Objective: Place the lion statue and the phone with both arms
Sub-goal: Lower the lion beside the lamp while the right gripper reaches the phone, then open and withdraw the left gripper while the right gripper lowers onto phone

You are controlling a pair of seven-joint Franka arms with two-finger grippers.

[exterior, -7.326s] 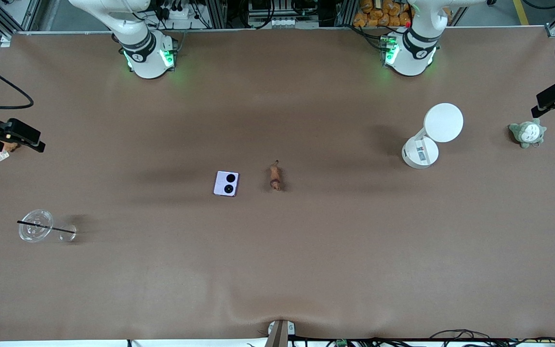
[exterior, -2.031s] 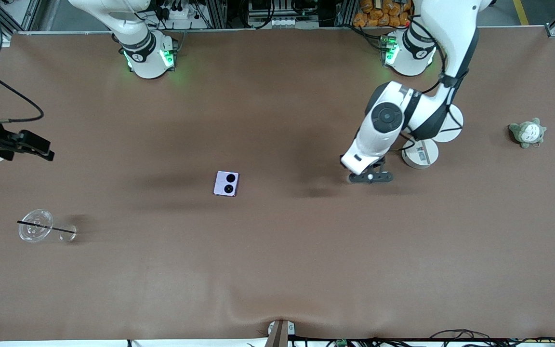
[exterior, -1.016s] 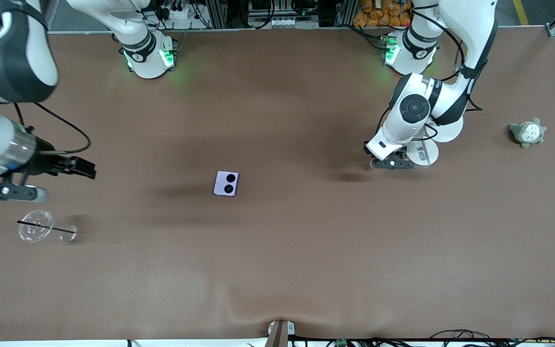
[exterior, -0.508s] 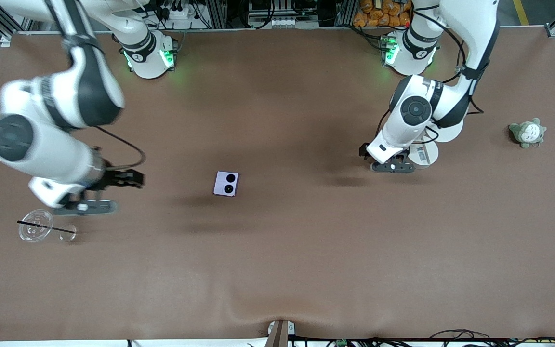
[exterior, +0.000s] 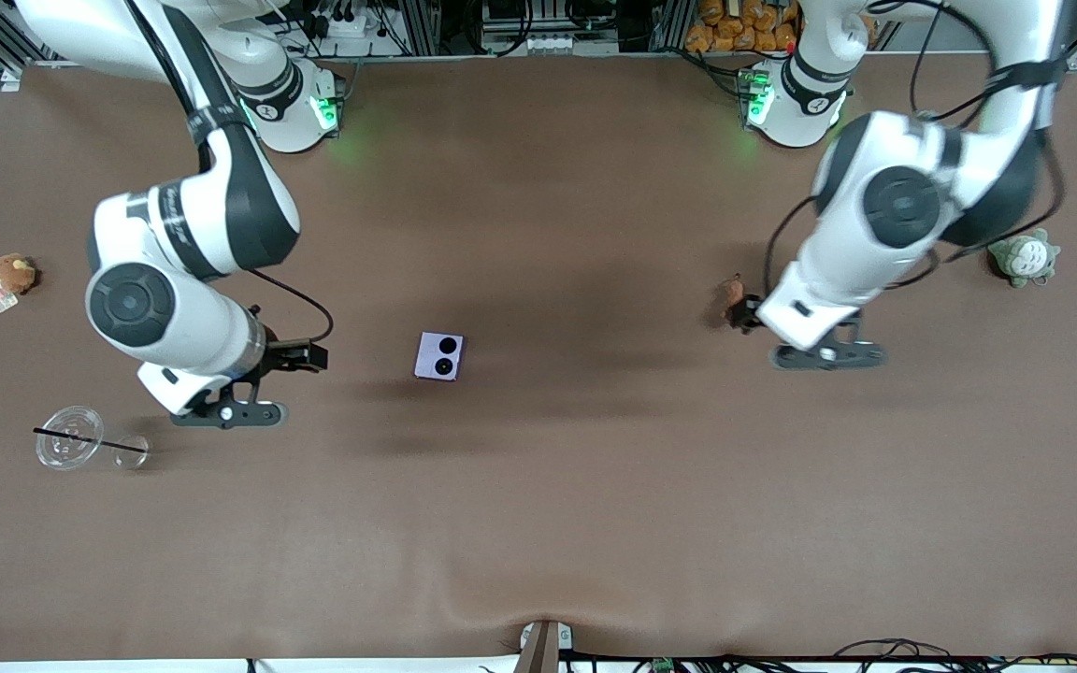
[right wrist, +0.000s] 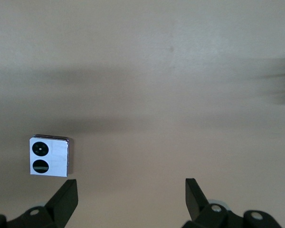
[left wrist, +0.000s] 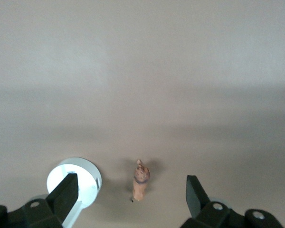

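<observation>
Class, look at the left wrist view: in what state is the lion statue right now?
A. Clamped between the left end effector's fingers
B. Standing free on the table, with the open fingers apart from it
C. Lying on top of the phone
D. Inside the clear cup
B: the lion statue stands on the table, and the left end effector is open, its fingers well apart from it.

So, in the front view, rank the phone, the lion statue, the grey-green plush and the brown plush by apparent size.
1. Grey-green plush, largest.
2. Phone.
3. Brown plush.
4. Lion statue, smallest, though the left claw's arm partly hides it.
The phone and the grey-green plush look close in size.
</observation>
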